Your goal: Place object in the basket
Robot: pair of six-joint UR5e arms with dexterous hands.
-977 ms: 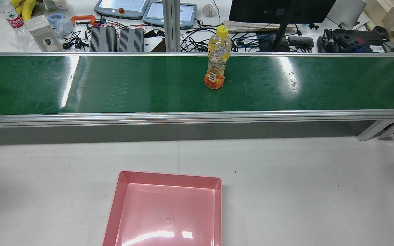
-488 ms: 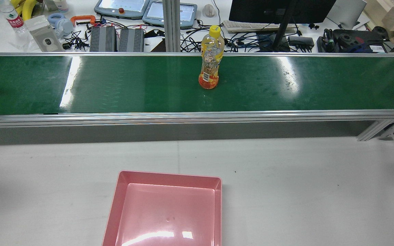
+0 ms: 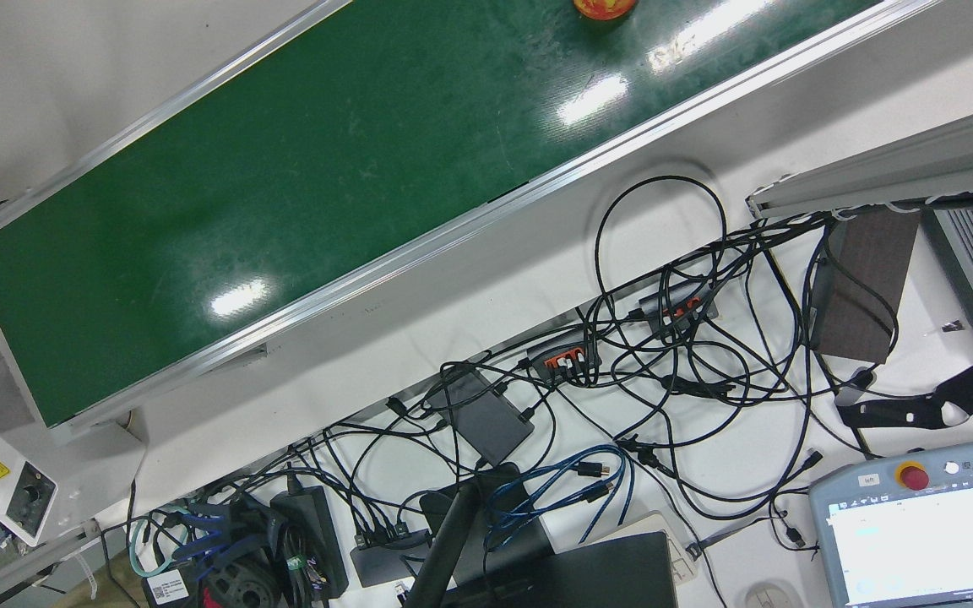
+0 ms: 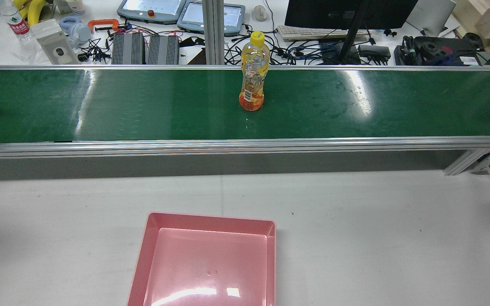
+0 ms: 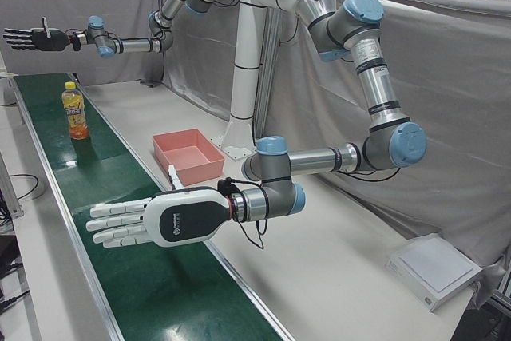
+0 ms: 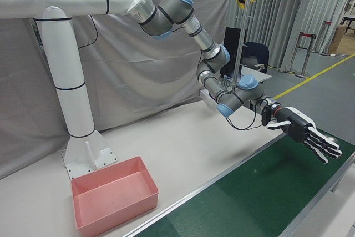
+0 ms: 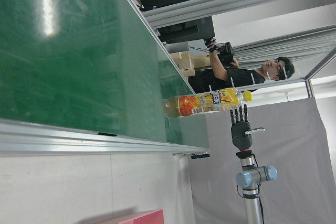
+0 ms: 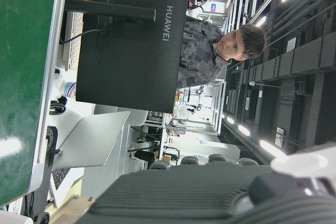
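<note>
Bottle (image 4: 252,72) with a yellow cap stands upright on the green belt (image 4: 143,106), at 12 o'clock from the empty pink basket (image 4: 155,225). Both hands hover over the belt, released, fingers spread flat: left hand (image 5: 152,220), right hand (image 5: 30,37).

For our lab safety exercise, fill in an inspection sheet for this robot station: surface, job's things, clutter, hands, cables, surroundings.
Surface: green belt and white table, no spills seen.
Job's things: bottle upright on the belt; pink basket empty on the table.
Clutter: monitor, keyboard and tablets beyond the belt.
Hands: left hand and right hand both open above the belt, holding nothing.
Cables: tangled black cables beyond the belt, none on it.
Surroundings: grey curtains behind the arms; a person behind the monitor.
</note>
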